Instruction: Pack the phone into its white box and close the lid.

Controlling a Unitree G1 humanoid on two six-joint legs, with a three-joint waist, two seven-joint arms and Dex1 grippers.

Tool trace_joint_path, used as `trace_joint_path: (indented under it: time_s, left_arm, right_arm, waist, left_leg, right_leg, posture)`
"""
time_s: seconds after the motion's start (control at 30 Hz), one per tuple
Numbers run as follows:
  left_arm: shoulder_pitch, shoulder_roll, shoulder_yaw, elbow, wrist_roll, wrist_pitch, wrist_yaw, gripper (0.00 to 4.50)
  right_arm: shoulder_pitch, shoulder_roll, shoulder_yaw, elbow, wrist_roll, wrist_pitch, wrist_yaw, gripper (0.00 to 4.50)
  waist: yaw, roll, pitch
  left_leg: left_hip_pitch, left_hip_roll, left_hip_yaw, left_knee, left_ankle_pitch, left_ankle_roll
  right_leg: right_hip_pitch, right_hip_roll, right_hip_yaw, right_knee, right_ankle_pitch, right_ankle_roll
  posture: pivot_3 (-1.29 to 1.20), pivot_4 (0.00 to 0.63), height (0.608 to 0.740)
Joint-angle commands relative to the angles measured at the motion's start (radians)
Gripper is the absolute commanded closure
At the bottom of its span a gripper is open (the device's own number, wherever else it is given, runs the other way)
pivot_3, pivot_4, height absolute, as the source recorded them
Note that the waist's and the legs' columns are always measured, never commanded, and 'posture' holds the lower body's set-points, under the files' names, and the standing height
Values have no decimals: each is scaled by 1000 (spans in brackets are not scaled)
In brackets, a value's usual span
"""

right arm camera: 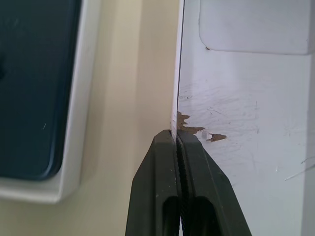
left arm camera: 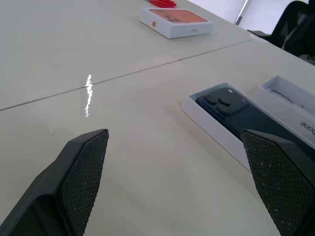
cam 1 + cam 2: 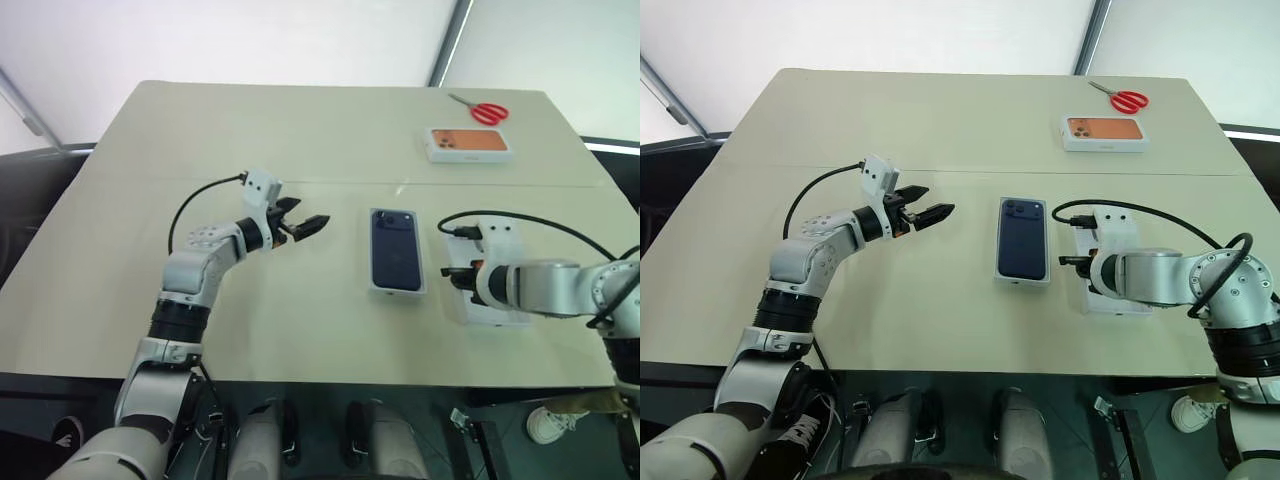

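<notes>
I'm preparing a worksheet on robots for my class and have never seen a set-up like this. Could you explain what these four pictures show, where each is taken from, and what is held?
This is a humanoid robot with two arms, each ending in a two-fingered black gripper. Two pictures come from cameras on its head, looking down over a table. The other two come from cameras on its wrists, looking along the fingers.

In the middle lies a dark phone in the white box. At the far side sit an orange-printed box and red scissors.

The left gripper is open and holds nothing. The right gripper is shut on the edge of the lid, which lies inside up beside the box, not yet on it.
</notes>
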Motion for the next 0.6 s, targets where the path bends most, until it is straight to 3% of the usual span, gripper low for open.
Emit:
trace_joint_path:
  time_s: [0.03,0.37,0.43,0.6]
  left_arm:
    - [-20,2,15,-31,-11,-4,1,0]
    - [-25,10,43,-25,-21,-13,4,0]
    - [-26,12,51,-26,-25,-6,6,0]
    - [-24,5,72,-34,-45,6,15,0]
  right_arm:
    - [-74,9,-87,21,-77,-76,68,4467]
    - [-265,254,-228,102,-39,-226,403,4467]
    - [-264,238,-207,72,-145,-215,522,4467]
    - [-230,396,-252,64,-35,-272,556,4467]
  waist:
    - [0,0,0]
    - [0,0,0]
    - [3,0,0]
    - [-1,0,0]
  left_leg:
    - [0,0,0,0,0,0]
    - [-1,0,1,0,0,0]
    - [-2,0,1,0,0,0]
    - [-2,0,0,0,0,1]
  right_leg:
    - [0,0,0,0,0,0]
    - [-1,1,0,1,0,0]
    - [-1,1,0,1,0,0]
    - [-1,1,0,1,0,0]
  posture:
    - [0,150,738]
    - [0,150,738]
    - [0,150,738]
    - [0,150,738]
